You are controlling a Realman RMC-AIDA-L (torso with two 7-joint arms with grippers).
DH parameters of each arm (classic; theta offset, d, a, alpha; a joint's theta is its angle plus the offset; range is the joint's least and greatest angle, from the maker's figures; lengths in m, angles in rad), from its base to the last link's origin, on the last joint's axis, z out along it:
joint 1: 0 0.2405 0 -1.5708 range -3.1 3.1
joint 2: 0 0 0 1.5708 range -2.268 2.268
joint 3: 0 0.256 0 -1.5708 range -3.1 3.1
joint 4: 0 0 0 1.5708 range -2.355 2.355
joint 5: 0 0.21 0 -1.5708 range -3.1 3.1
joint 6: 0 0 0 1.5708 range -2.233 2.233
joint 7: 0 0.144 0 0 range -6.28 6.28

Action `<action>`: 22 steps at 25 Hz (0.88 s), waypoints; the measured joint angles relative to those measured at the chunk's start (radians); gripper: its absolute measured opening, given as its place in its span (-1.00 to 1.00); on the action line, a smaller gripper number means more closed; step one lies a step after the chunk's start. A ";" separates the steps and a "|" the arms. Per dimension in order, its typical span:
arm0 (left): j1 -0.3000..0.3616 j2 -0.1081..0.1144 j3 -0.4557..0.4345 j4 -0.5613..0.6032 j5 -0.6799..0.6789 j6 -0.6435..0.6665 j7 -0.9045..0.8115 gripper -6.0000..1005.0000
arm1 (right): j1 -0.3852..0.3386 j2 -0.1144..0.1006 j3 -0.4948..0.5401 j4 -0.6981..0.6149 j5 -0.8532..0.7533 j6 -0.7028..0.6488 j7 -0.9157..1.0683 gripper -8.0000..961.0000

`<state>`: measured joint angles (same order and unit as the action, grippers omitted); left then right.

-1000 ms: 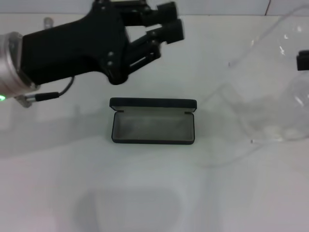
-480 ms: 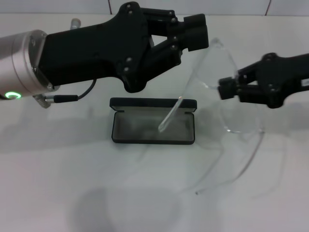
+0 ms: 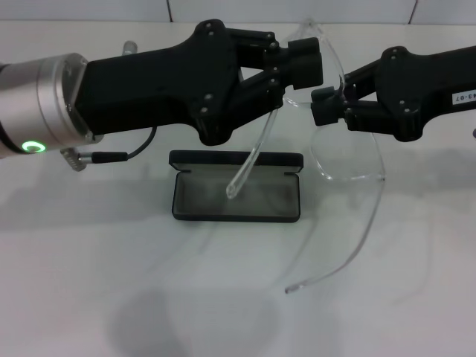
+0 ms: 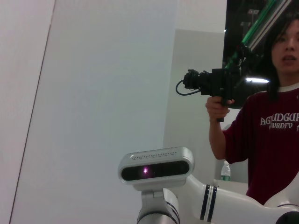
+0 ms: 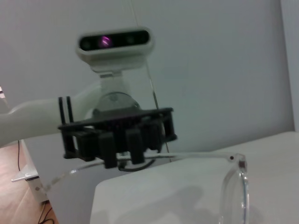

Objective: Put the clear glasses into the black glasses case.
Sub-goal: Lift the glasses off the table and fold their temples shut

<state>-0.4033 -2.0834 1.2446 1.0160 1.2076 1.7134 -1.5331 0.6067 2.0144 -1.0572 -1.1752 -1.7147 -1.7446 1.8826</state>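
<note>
Here your left hand (image 3: 301,63), matte black and angular, grips one thin curved arm of the clear glasses (image 3: 346,160) near its hinge, above the bench (image 3: 89,282). Below it, the black glasses case (image 3: 236,186) lies open on the white surface, a rounded rectangle with soft grey lining; the free tip of that held arm hangs over it. Further right, your right hand (image 3: 327,106) pinches the glossy transparent frame at the lens edge, and the other arm sweeps down toward the bench.
</note>
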 joint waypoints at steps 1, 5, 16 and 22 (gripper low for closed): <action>-0.006 0.000 0.000 -0.006 0.000 0.000 0.003 -0.77 | 0.000 0.000 0.002 0.000 0.004 -0.003 -0.005 -0.76; -0.020 0.000 0.001 -0.011 0.003 0.000 0.005 -0.77 | -0.001 0.000 0.003 -0.001 0.018 -0.004 -0.021 -0.76; -0.052 -0.003 0.009 -0.036 0.037 0.002 0.005 -0.77 | -0.007 0.004 0.003 0.031 0.067 -0.004 -0.071 -0.75; -0.056 -0.001 -0.007 -0.029 0.018 0.038 -0.003 -0.77 | -0.008 -0.001 0.007 0.058 0.071 -0.003 -0.079 -0.75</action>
<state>-0.4596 -2.0840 1.2374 0.9874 1.2259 1.7518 -1.5358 0.5985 2.0133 -1.0504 -1.1173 -1.6433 -1.7481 1.8033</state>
